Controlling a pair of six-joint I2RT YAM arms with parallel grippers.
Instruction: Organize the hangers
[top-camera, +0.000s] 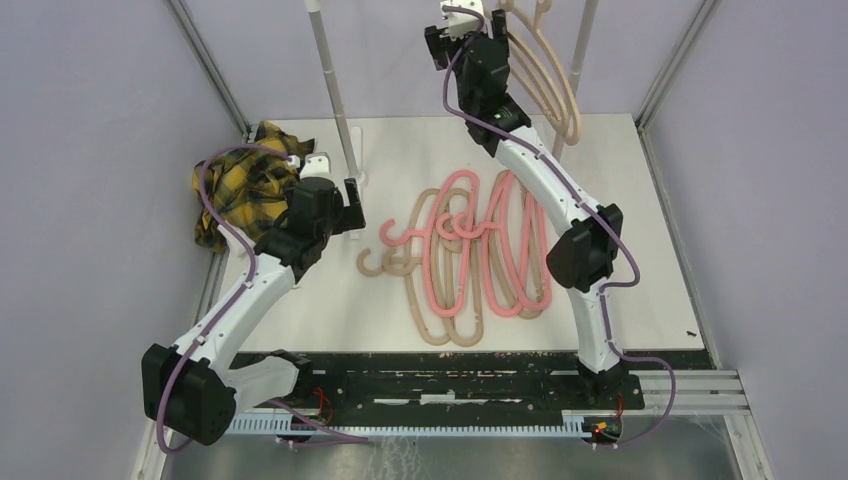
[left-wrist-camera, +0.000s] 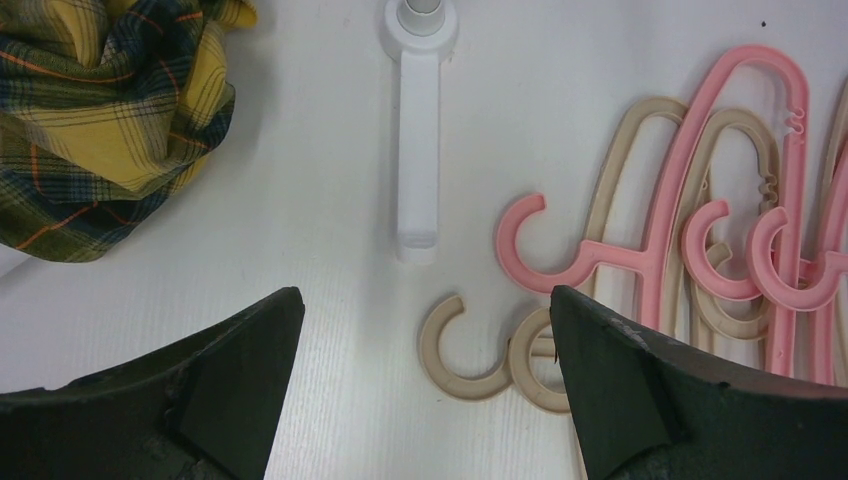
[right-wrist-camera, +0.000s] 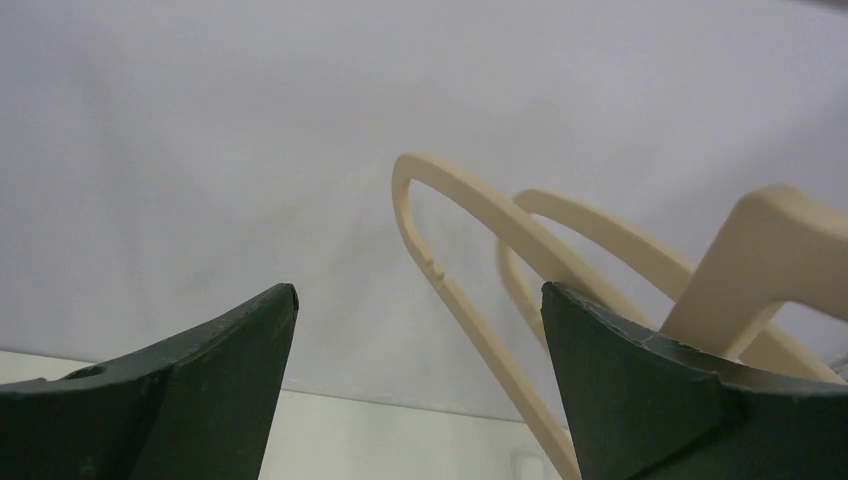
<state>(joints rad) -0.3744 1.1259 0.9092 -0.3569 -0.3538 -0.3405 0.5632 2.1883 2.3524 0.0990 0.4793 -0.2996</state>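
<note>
A tangled pile of salmon pink hangers (top-camera: 505, 245) and beige hangers (top-camera: 432, 300) lies flat on the white table (top-camera: 640, 200). More beige hangers (top-camera: 545, 85) hang at the back right. My left gripper (top-camera: 337, 200) is open and empty, low over the table just left of the pile. In the left wrist view, two beige hooks (left-wrist-camera: 462, 352) lie between and ahead of its fingertips, with a pink hanger (left-wrist-camera: 690, 190) beyond on the right. My right gripper (top-camera: 462, 22) is raised high at the back, open and empty. The hanging beige hangers (right-wrist-camera: 470, 215) show just ahead of it.
A yellow-black plaid cloth (top-camera: 245, 185) lies at the table's left edge and also shows in the left wrist view (left-wrist-camera: 100, 110). Two upright rack poles (top-camera: 333, 90) stand at the back. A white rack foot (left-wrist-camera: 418, 150) lies ahead of my left gripper.
</note>
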